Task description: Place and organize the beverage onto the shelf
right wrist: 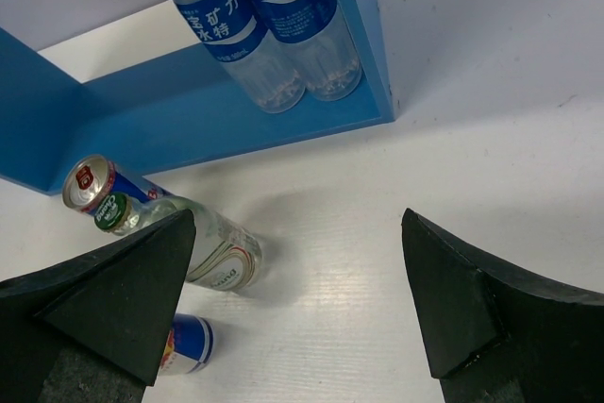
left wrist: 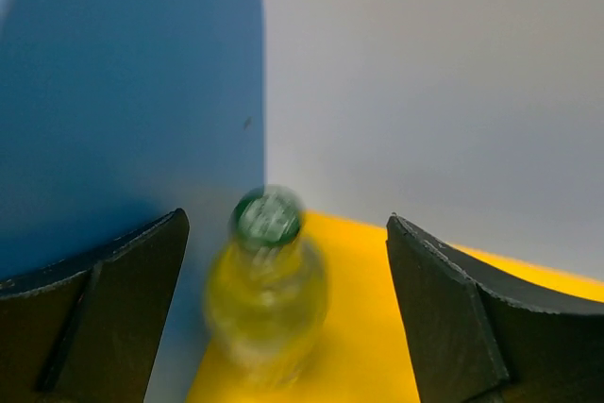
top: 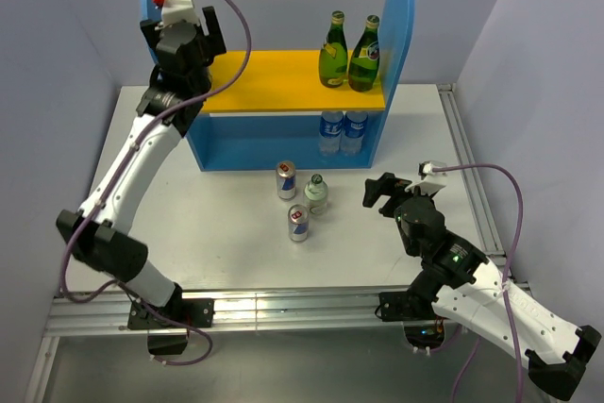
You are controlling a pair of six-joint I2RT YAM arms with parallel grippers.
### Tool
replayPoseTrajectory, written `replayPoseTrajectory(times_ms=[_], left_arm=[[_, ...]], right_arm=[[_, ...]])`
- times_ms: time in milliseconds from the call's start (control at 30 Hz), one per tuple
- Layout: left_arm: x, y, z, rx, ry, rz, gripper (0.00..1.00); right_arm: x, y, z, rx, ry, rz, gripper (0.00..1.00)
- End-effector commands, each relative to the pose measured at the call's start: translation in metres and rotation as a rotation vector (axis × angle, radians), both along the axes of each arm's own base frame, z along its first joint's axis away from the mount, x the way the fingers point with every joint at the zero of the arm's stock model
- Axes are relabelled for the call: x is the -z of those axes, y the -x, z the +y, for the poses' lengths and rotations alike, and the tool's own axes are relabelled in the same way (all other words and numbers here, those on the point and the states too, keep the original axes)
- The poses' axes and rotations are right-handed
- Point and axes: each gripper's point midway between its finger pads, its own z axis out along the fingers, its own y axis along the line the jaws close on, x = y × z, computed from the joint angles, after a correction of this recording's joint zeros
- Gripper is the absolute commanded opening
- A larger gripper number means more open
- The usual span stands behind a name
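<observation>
- One clear pale-yellowish bottle with a green cap stands upright at the left end of the yellow-orange upper board, just beside the left blue side panel. Its outline is blurred.
- Left gripper: fingers spread, one on each side of that bottle, with a gap showing on both sides.
- Blue two-level shelf unit: far middle of the white table.
- Far silver-blue-red can, near silver-blue-red can and second clear green-capped bottle: upright on the table, close together, near the shelf front.
- Two blue-labelled plastic bottles: lower level, right end, side by side.
- Two dark green glass bottles: upper board, right end, side by side.
- Right gripper: fingers spread wide, holding nothing, over the table to the right of the loose drinks.
</observation>
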Motion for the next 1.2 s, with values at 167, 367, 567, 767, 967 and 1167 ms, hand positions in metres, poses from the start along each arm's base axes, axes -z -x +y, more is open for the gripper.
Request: replayPoseTrajectory(times_ms=[167, 367, 567, 767, 967, 1167], left_arm=[[-0.04, 0.112, -0.039, 0.181, 0.131, -0.112, 0.89], [0.03, 0.164, -0.103, 0.556, 0.238, -0.021, 0.84], [0.147, 0.187, -0.16, 0.757, 0.248, 0.179, 0.86], [0.198, 0.204, -0.209, 0.87, 0.229, 0.24, 0.84], [0.218, 0.21, -0.24, 0.913, 0.209, 0.243, 0.84], [0.236, 0.21, -0.266, 0.917, 0.165, 0.255, 0.82]], right_arm=[[-0.001, -0.001, -0.003, 0.03, -0.013, -0.01, 0.96], [0.0, -0.002, -0.001, 0.023, -0.007, -0.004, 0.96], [0.001, -0.003, -0.001, 0.028, -0.003, -0.003, 0.96], [0.002, -0.003, -0.003, 0.038, 0.003, 0.003, 0.96], [0.002, -0.003, -0.005, 0.045, 0.008, 0.004, 0.97], [0.001, -0.004, -0.004, 0.047, 0.005, 0.001, 0.97]])
